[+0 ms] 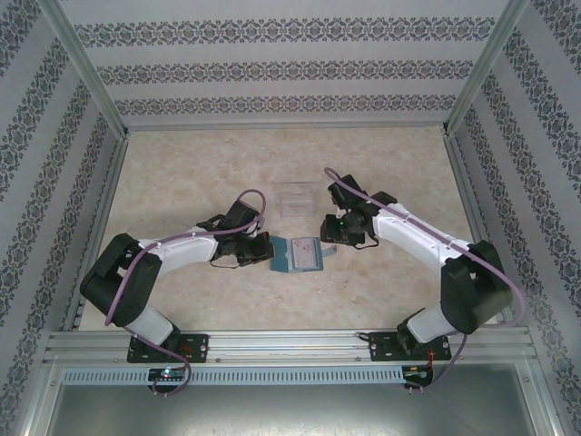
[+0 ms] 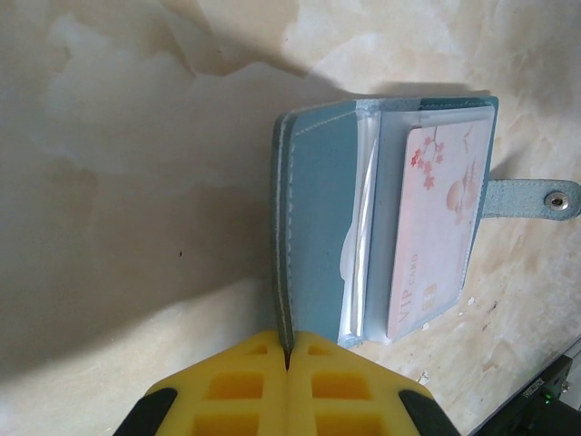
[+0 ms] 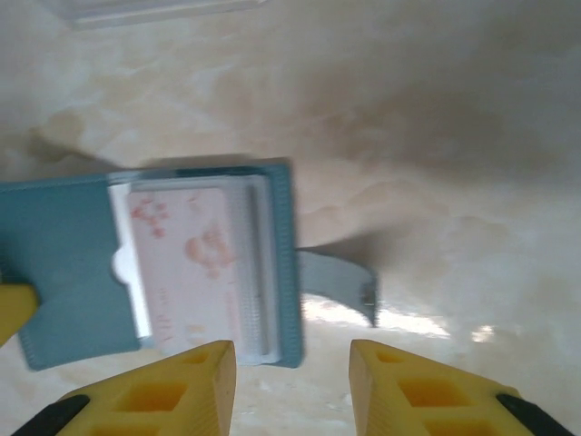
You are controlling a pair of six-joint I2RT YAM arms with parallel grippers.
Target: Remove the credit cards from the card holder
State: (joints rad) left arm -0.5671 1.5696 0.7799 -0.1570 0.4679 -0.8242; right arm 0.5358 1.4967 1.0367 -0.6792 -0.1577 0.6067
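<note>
While the left end effector (image 2: 287,359) pinches shut on the left cover of the card holder (image 1: 300,255), the right end effector (image 3: 293,363) hangs partly open, holding nothing, near its right edge. The holder lies open mid-desk (image 1: 182,182), a pale pink credit card (image 2: 436,227) in its slot; farther back sits a clear tray (image 1: 297,198).

One high overview, two low close-ups.
The top camera looks down and forward from behind the arm bases (image 1: 168,347) over the whole table (image 1: 182,182). The wrist cameras sit near the surface, looking past the left gripper (image 2: 289,354) and right gripper (image 3: 292,368) from opposite sides; all three share the card holder (image 1: 300,255).
</note>
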